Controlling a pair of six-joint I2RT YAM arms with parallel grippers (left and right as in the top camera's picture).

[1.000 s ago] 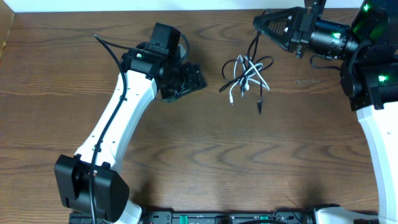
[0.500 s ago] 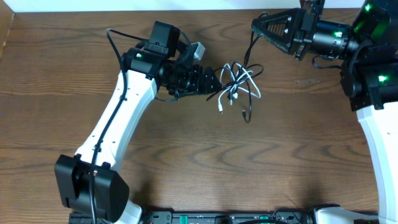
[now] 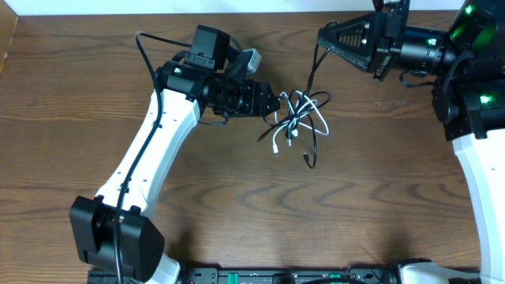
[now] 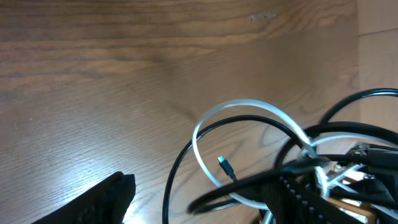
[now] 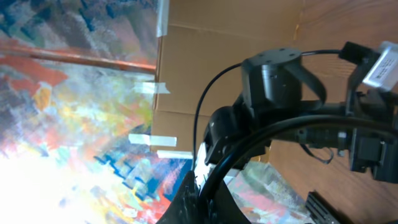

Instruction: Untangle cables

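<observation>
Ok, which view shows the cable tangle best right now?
Overhead: the whole cable tangle lies in view, with two black strands running up to the right hand. Left wrist shows only a few close loops; right wrist shows just one black strand.

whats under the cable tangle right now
Bare wood of the table shows through the loops of the cables. In the left wrist view, strands cross over one finger of the open left pincer, hiding part of it. Nothing else shows underneath.

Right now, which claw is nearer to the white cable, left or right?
Left. The left claw is open right at the white cable; the right claw hangs apart from it, farther back, shut on a black cable.
</observation>
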